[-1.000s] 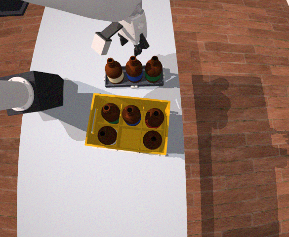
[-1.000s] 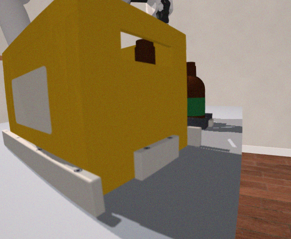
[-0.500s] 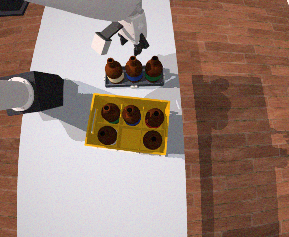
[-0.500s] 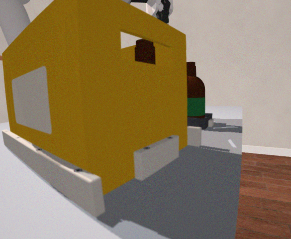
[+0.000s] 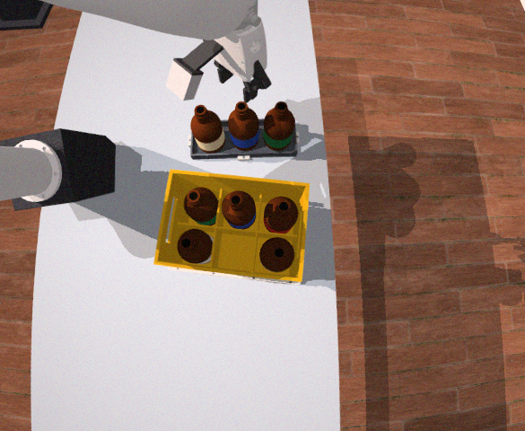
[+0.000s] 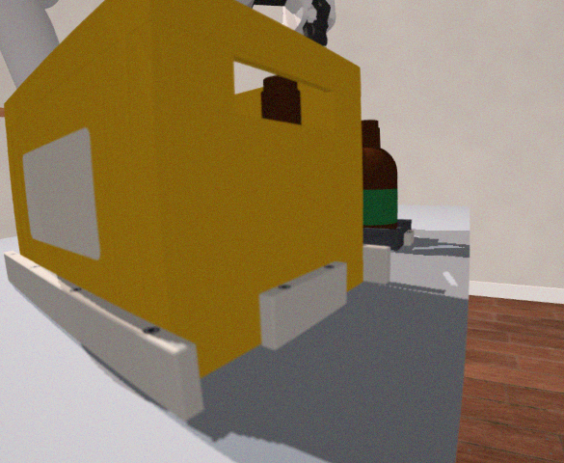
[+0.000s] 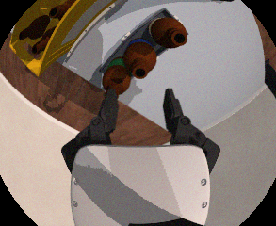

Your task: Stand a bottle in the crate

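Note:
A dark grey tray [image 5: 243, 152] holds three upright brown bottles: one with a cream band [image 5: 206, 129], one with a blue band [image 5: 242, 126] and one with a green band [image 5: 279, 125]. The yellow crate [image 5: 234, 224] stands in front of the tray with five bottles in its cells; the front middle cell [image 5: 235, 252] is empty. My gripper [image 5: 241, 81] is open and empty, hovering just behind and above the tray, over the blue-banded bottle. In the wrist view my fingers stand apart with the three tray bottles [image 7: 140, 56] beyond the tips.
The crate [image 6: 182, 199] fills the exterior view, held by pale stop blocks [image 6: 302, 304] at its base; the green-banded bottle [image 6: 379, 184] shows behind it. The arm's base link [image 5: 44, 169] lies to the left of the crate. The table's right edge runs close to the crate and tray.

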